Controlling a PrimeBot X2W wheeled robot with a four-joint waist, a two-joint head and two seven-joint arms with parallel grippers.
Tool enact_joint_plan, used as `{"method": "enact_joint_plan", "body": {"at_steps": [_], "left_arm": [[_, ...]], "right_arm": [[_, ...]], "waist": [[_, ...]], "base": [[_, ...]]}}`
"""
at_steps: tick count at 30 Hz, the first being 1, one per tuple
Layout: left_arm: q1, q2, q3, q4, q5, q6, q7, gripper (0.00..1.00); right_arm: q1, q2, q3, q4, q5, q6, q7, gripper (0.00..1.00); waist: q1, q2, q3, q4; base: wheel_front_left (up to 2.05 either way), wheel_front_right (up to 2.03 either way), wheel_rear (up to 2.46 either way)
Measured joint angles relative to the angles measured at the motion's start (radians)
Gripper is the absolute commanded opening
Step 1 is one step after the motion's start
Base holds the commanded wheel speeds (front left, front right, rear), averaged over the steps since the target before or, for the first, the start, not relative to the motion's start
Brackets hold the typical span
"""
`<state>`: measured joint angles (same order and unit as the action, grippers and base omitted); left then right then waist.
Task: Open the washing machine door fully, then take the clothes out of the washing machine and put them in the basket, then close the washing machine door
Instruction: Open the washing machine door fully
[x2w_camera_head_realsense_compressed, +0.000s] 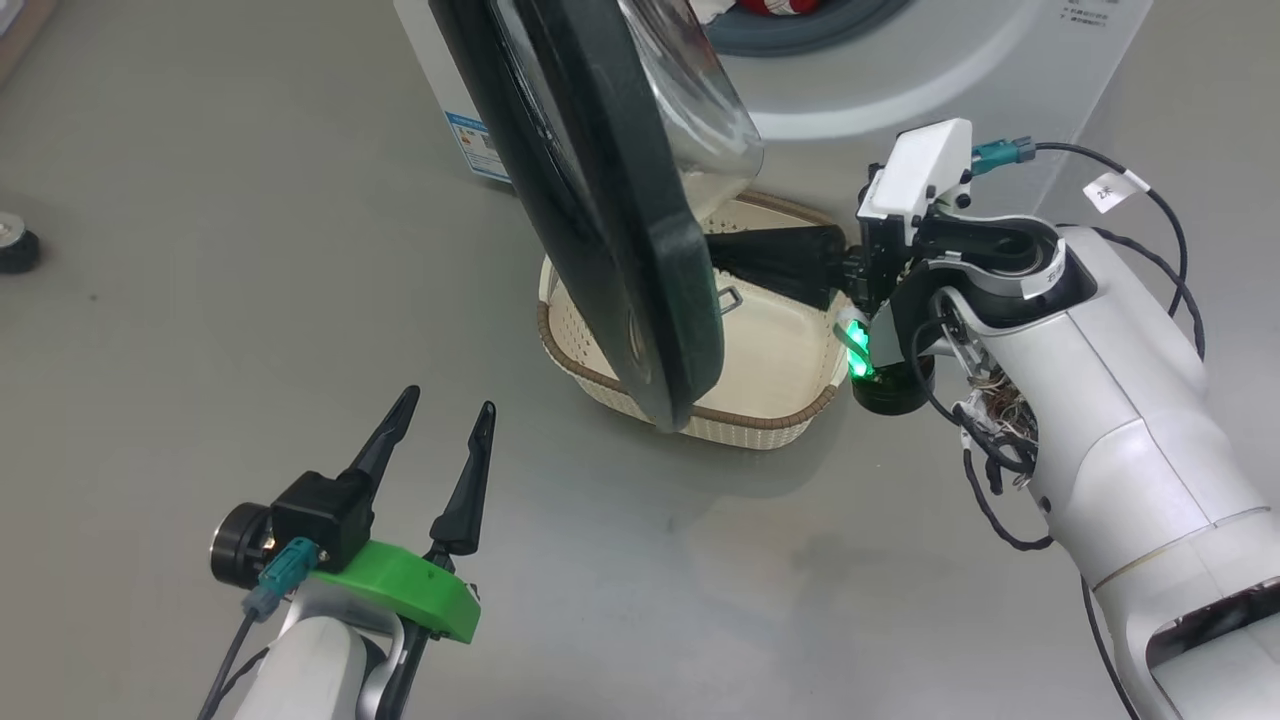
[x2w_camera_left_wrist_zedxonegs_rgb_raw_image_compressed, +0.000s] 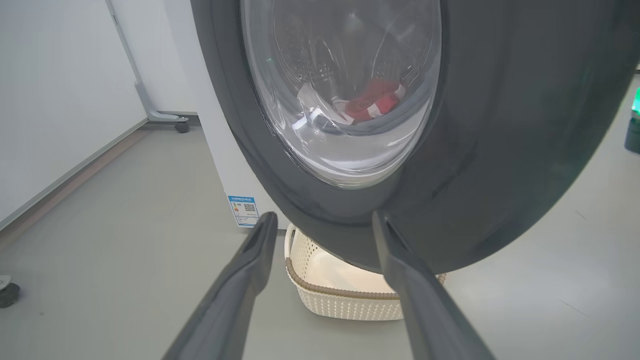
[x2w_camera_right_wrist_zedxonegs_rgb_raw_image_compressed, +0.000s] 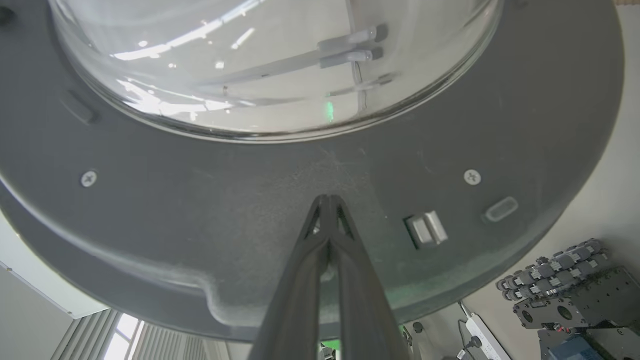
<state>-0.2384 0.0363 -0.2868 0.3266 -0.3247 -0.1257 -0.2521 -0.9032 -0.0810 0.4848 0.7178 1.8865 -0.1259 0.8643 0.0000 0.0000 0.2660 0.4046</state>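
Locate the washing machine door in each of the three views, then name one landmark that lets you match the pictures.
Head view: the washing machine door runs edge-on from top centre down over the basket.
Left wrist view: the door, outer face, spans upper centre and right.
Right wrist view: the door, inner face, spans top and middle.
Shared landmark: the bulging glass window at the door's centre.

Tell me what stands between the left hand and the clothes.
The door: in the left wrist view the open left hand faces its black rim, and the clothes show through its glass.
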Motion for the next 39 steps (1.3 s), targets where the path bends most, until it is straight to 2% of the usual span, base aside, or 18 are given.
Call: {"method": "enact_joint_plan", "body": {"at_steps": [13,25,36,39], "left_arm": [[0.011,0.000,0.001,0.000,0.000,0.000,0.000,1.00],[0.026,0.000,0.026,0.001,0.001,0.000,0.000,1.00],[0.041,0.001,0.067,-0.001,0.011,0.000,0.000,1.00],[0.051,0.002,0.083,-0.001,0.014,0.000,0.000,1.00]], "right_arm": [[0.038,0.005,0.159,-0.114,0.105,0.000,-0.058,0.00],[0.058,0.008,0.213,-0.110,0.132,0.000,-0.147,0.00],[0.077,0.002,0.224,-0.090,0.040,0.003,-0.251,0.00],[0.086,-0.030,0.242,-0.095,-0.028,0.036,-0.303,0.00]], "waist": [[0.0000,0.0000,-0.006,0.018],[0.0000,0.0000,-0.021,0.007],[0.0000,0.0000,-0.058,-0.040],[0.0000,0.0000,-0.074,-0.058]], "base": [[0.00,0.00,0.00],[0.00,0.00,0.00],[0.00,0.00,0.00],[0.00,0.00,0.00]]}}
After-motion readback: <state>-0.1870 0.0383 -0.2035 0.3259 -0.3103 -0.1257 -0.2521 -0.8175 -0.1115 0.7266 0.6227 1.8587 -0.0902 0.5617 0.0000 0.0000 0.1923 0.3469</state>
